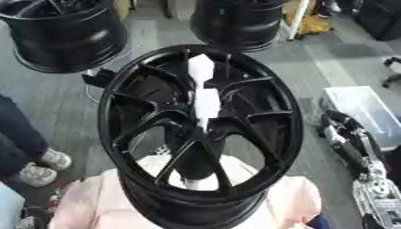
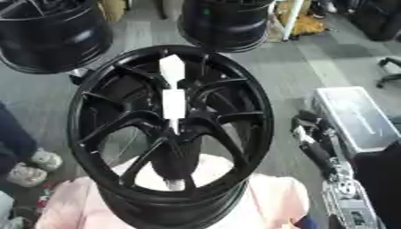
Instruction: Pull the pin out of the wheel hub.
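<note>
Black wheel hub (image 1: pixel 200 134) on a pink-covered worktop (image 1: pixel 86 201), white pin (image 1: pixel 205 96) standing in its centre, untouched. Right hand (image 1: pixel 338 130) hangs beside the rim; finger state indeterminate. Left hand unseen. Extraction remains.

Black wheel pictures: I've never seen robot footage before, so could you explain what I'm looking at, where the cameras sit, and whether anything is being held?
Both pictures come from the two eyes of one camera in a humanoid robot's head, looking down, so they show nearly the same thing. In the middle stands a black wheel hub on a surface draped in pink cloth. The white pin sticks out of its centre; pulling it out is the job, and that is not yet done. At the right edge the robot's black and silver right arm reaches up, ending in its right hand, which is away from the wheel and touches nothing. The left hand is out of sight. Two other black wheels stand behind.
</note>
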Robot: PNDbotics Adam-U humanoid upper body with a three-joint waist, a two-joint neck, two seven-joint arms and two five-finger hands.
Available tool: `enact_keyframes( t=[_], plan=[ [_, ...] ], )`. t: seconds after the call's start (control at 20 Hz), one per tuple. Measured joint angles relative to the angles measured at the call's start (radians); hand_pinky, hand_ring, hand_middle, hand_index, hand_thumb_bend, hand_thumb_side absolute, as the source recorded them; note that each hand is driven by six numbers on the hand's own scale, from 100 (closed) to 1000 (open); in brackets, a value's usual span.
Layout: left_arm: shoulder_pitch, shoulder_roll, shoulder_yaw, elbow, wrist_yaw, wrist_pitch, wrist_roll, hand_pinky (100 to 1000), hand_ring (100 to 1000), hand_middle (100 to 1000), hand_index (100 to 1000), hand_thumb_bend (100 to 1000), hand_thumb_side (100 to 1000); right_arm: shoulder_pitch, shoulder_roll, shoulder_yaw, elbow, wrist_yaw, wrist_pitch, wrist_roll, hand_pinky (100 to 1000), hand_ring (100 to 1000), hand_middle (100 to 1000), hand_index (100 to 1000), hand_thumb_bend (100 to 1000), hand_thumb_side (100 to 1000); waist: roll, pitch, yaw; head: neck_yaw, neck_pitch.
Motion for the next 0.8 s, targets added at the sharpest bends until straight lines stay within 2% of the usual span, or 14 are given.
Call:
enact_keyframes(
  t=[0.3,0.6,0.8],
  plan=[
    [0.001,0.000,0.000,0.000,0.000,0.000,0.000,682,586,583,612,243,618,-0.039,-0.028,-0.021,0.000,0.010,-0.003,-0.015,672,633,743,804,234,453,0.000,-0.001,0.001,0.003,0.000],
    [0.003,0.000,-0.005,0.000,0.000,0.001,-0.003,682,586,583,612,242,619,-0.165,-0.142,-0.040,-0.012,0.042,-0.010,-0.044,685,643,748,811,229,451,-0.004,-0.004,0.007,0.007,0.001],
    [0.003,0.000,-0.007,0.000,0.000,0.000,-0.009,682,586,583,611,241,620,-0.281,-0.234,-0.015,-0.019,0.068,-0.016,-0.033,698,655,754,821,237,443,-0.005,-0.004,0.015,0.007,0.001]
  ],
)
